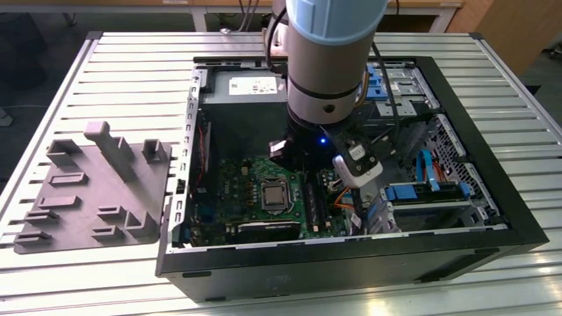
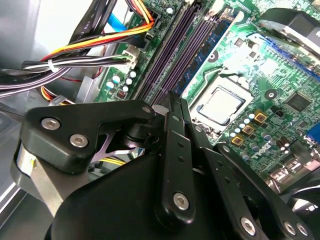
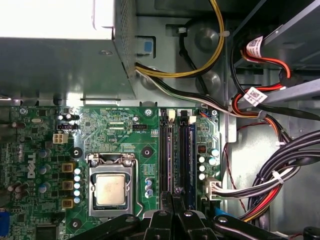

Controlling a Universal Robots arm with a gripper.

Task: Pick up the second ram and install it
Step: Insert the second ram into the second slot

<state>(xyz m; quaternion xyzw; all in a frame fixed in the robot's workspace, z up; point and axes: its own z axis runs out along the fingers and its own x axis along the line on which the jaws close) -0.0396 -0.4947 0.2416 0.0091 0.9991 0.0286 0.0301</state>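
Second wrist view: fingers (image 2: pixel 175 107) together, tips over memory slots (image 2: pixel 175 55).

Print shows in a few places. A white sticker (image 1: pixel 255 85) with dark marks sits on the power supply (image 1: pixel 241 99) in the exterior view, its writing too small to make out. In the first wrist view, two white tags (image 3: pixel 254 47) with barcode-like print hang on the red and black cables (image 3: pixel 270 60), and the green motherboard (image 3: pixel 125 135) carries a white logo (image 3: pixel 30 167) at its edge plus tiny white lettering beside its parts.
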